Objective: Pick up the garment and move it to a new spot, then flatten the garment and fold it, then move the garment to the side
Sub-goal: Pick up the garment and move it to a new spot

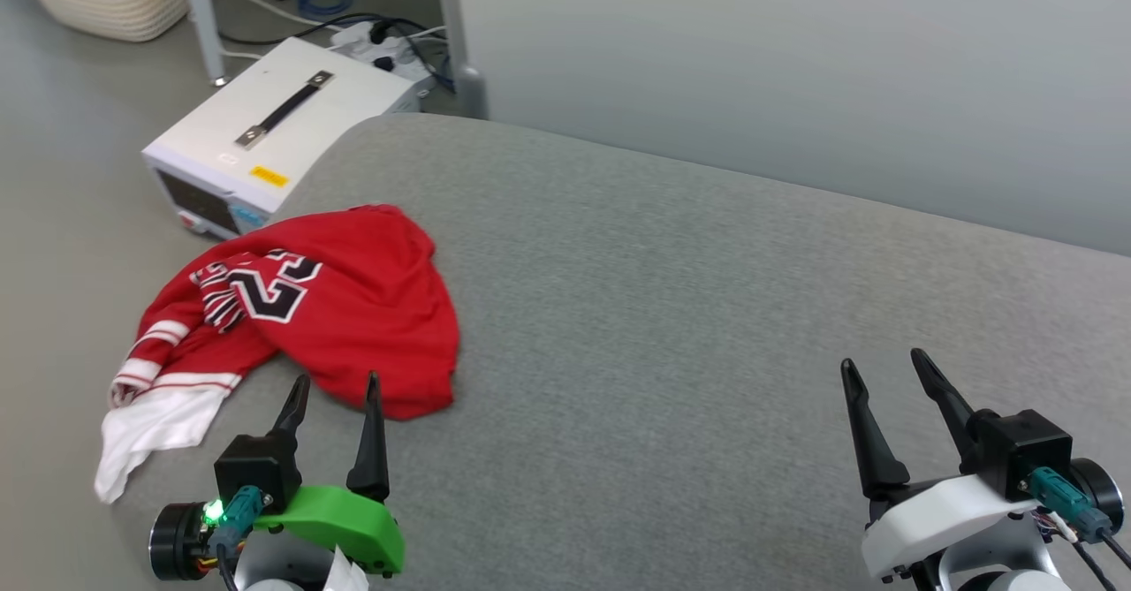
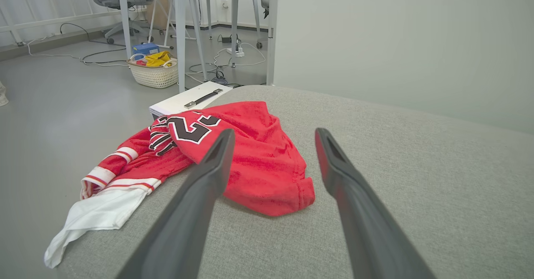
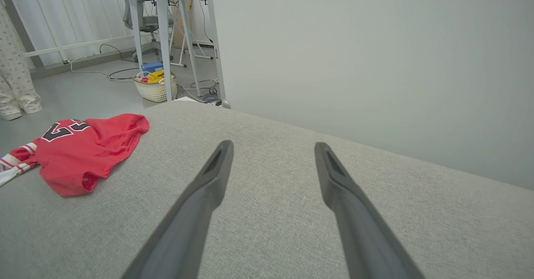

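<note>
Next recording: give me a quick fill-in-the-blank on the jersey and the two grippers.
1. The red jersey lies crumpled near the ____ edge of the grey padded table, by the robot's own sides.
2. Its sleeve that droops over that edge is ____.
3. The left gripper and the right gripper are both ____, holding nothing.
Missing words: left; white; open.

Ahead of the right end effector (image 1: 883, 358) the grey fabric-covered worktop (image 1: 671, 291) runs open to the pale wall (image 1: 795, 61). Just ahead of the left end effector (image 1: 337, 377) lies the crumpled red jersey (image 1: 353, 317), seemingly not touching its fingertips.
</note>
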Controlling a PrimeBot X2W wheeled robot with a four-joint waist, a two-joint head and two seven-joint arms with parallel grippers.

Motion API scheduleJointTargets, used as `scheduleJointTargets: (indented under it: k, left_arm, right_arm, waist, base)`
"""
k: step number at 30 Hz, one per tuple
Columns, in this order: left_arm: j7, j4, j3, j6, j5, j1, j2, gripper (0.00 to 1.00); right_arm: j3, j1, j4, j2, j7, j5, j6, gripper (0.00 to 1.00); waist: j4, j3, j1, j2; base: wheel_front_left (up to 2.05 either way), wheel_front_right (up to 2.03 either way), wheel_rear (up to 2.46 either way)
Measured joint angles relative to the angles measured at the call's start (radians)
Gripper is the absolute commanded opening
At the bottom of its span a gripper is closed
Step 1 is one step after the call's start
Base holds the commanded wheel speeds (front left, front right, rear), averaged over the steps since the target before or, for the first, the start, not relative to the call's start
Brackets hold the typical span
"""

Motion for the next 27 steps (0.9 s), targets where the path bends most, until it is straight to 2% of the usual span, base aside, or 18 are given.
scheduleJointTargets:
  k: [16, 27]
  left_arm:
    - [-0.032, 0.020, 0.007, -0.024, 0.000, -0.009, 0.000, 1.00]
    - [-0.055, 0.039, 0.002, -0.032, -0.008, -0.022, 0.000, 1.00]
  right_arm:
    - [0.043, -0.001, -0.002, 0.001, -0.005, -0.007, 0.000, 1.00]
    - [0.059, -0.001, -0.023, 0.001, -0.006, 0.001, 0.000, 1.00]
  waist:
    - [0.206, 0.000, 0.0000, 0.0000]
    - [0.281, -0.004, 0.0000, 0.0000]
  base:
    - [-0.03, -0.03, -0.03]
    - [-0.05, -0.05, -0.05]
